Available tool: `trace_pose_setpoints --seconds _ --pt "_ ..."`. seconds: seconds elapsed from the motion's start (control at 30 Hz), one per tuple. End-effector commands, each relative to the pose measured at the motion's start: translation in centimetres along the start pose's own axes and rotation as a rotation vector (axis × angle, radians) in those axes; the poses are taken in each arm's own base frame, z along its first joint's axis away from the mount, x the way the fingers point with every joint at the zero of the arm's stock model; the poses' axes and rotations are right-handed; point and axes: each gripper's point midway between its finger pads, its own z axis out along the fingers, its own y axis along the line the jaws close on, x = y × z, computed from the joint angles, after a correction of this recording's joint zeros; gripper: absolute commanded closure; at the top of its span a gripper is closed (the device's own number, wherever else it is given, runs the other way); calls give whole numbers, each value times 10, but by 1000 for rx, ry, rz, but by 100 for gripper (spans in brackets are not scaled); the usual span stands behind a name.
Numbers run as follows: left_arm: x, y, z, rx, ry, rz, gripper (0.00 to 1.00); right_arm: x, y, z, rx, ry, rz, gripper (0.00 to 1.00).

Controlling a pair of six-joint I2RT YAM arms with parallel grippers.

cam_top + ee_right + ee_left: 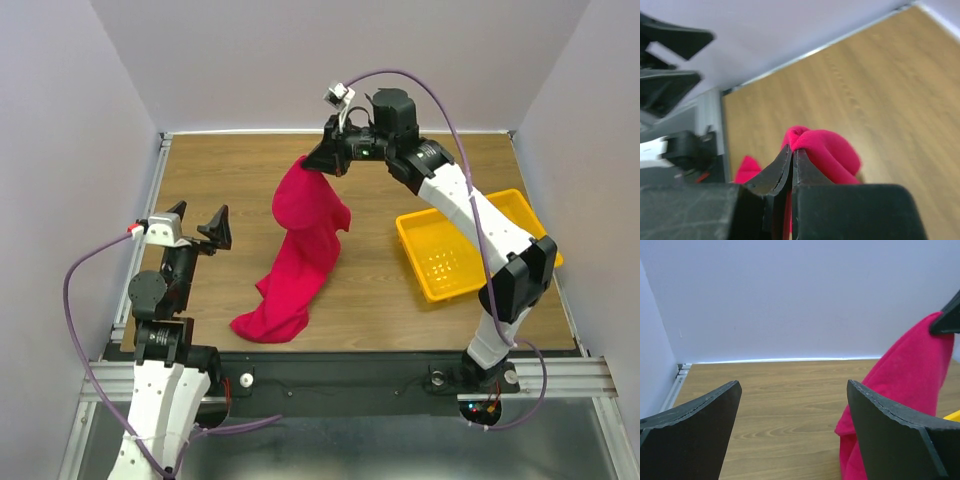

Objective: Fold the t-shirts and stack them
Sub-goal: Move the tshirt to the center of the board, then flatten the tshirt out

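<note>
The crimson-red t-shirt (300,250) hangs bunched from my right gripper (318,160), which is shut on its top edge high over the table's far middle. Its lower end lies crumpled on the wood near the front. In the right wrist view the shut jaws pinch a fold of the shirt (827,152) at my gripper (791,150). My left gripper (198,228) is open and empty at the left, apart from the shirt. In the left wrist view its fingers (890,430) frame bare wood, with the shirt (910,365) at the right.
A yellow plastic tray (520,215) sits at the right side of the wooden table (220,170); its corner shows in the left wrist view (952,416). White walls enclose the table at the back and sides. A metal rail runs along the left edge.
</note>
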Motion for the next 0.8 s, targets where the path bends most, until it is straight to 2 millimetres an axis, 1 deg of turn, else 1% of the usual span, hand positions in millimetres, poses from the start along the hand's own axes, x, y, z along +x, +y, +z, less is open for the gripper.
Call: trace_pose_setpoints --seconds 0.0,0.03,0.07,0.1,0.2,0.23,0.27,0.3,0.33,0.37,0.43,0.47,0.5,0.57,0.6,0.63,0.7,0.73,0.77 --pt "-2 -2 3 16 -15 11 1 -42 -33 -10 182 -84 -211 100" --pt "-2 -3 4 17 -14 10 1 -27 -38 -7 184 -53 -197 99" --pt "-1 -4 4 23 -11 11 1 -18 -39 -6 173 -33 -193 100" --pt "0 -5 4 30 -9 10 1 3 -41 -4 165 9 -179 98" --pt "1 -8 5 47 -5 11 1 33 -47 -6 173 67 -152 96" --pt "2 -9 5 56 -3 10 1 43 -47 -6 170 87 -148 87" --pt "4 -11 6 67 5 8 1 63 -52 -9 181 130 -135 79" --pt "4 -12 7 72 7 7 1 72 -54 -11 193 149 -137 53" --pt "6 -13 8 79 14 6 2 81 -57 -14 209 170 -145 38" --pt "8 -14 9 89 21 5 1 89 -64 -22 258 200 -176 25" --pt "10 -15 9 92 31 4 1 92 -72 -35 329 225 -220 5" --pt "9 -15 8 91 28 6 1 93 -76 -43 360 238 -249 2" --pt "9 -15 9 92 30 5 1 97 -80 -62 404 268 -286 0" --pt "9 -15 9 92 23 5 1 106 -84 -85 451 296 -290 0" --pt "10 -15 10 96 27 3 1 117 -88 -107 490 322 -280 0" --pt "10 -17 10 101 29 1 1 127 -89 -120 509 342 -270 0" --pt "13 -19 12 116 40 0 2 145 -98 -149 587 379 -239 0" --pt "15 -19 13 119 50 -1 1 167 -94 -163 607 408 -212 0" --pt "16 -20 13 123 52 -2 1 179 -98 -177 648 427 -181 0"
